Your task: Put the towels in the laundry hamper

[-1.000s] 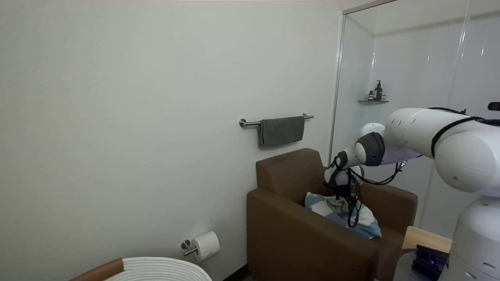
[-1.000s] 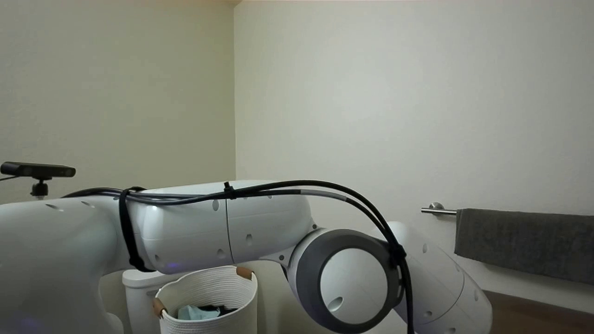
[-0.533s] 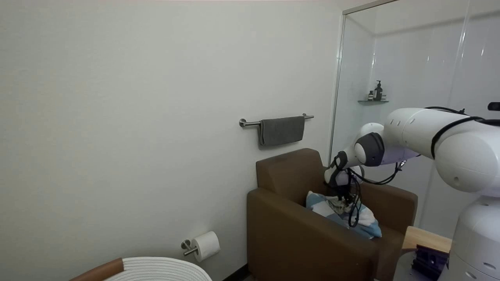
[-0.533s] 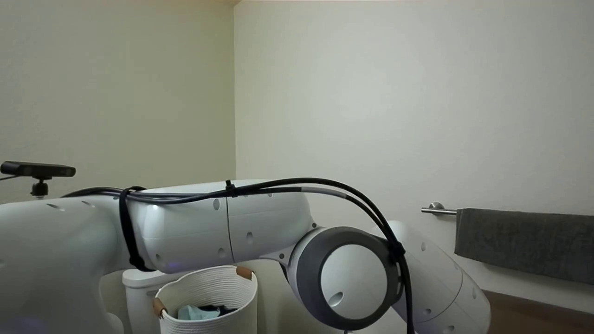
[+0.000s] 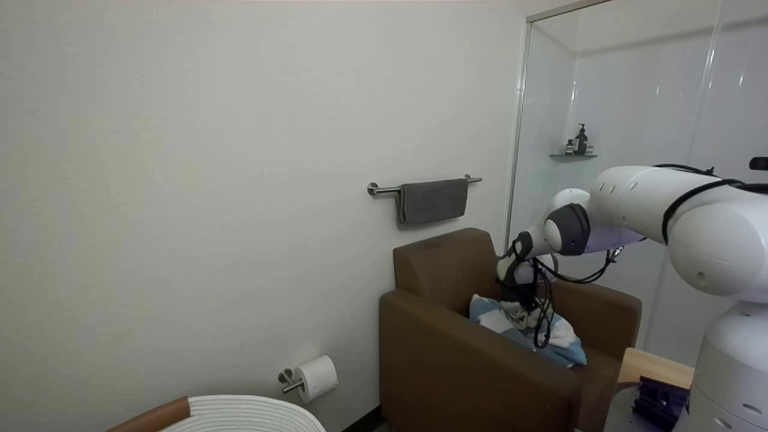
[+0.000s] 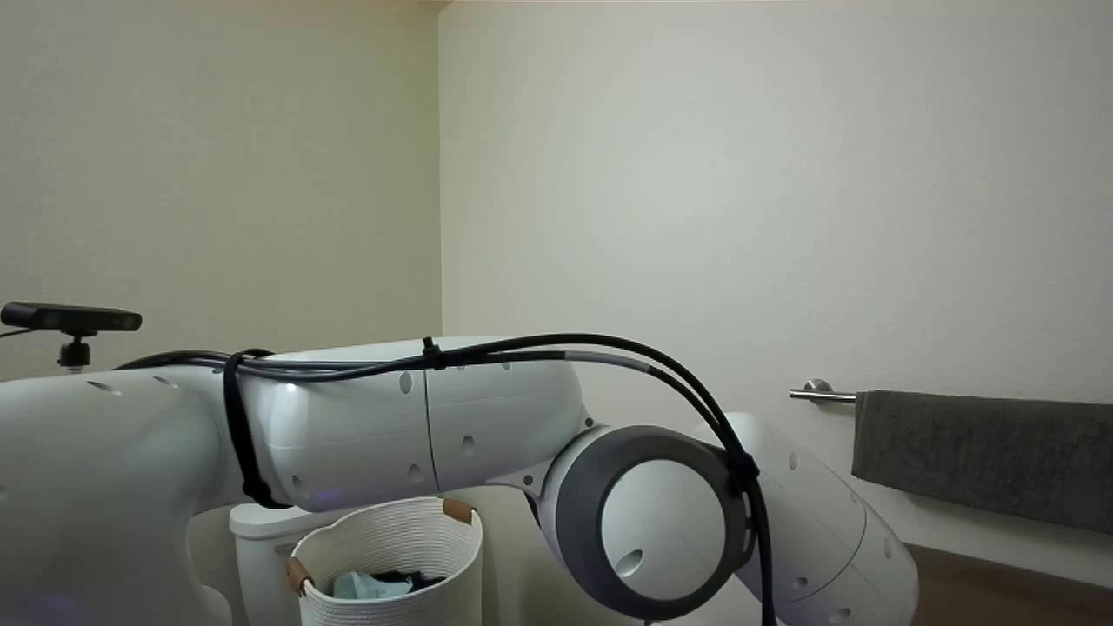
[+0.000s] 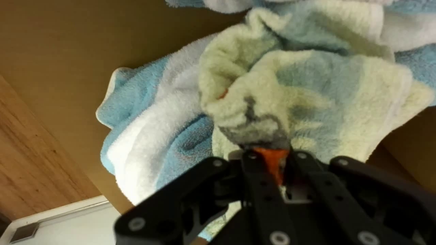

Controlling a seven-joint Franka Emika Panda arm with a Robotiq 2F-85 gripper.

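In the wrist view my gripper (image 7: 275, 153) is shut on the pale greenish towel (image 7: 320, 85), pinching a fold whose orange and grey part shows between the fingertips. That towel lies bunched on top of the light-blue-and-white striped towel (image 7: 143, 139) on the armchair seat. An exterior view shows the striped towel (image 5: 567, 336) partly behind my cables. The dark grey towel (image 5: 433, 203) hangs over a wall bar, away from the gripper. The laundry hamper (image 6: 461, 565), white and woven with brown handles, holds light-blue cloth (image 6: 369, 586) and something dark.
The brown armchair (image 5: 456, 360) has raised arms and a back around the seat. A toilet roll (image 5: 318, 378) sits on the wall between chair and hamper. Glass shower panels stand behind the arm. A wooden-topped table (image 5: 657, 367) is by the robot base.
The jaws have come together on the pale greenish towel, gathering its cloth a little. The arm has barely moved, its elbow and wrist shifting slightly. Hamper and grey towel stay put.
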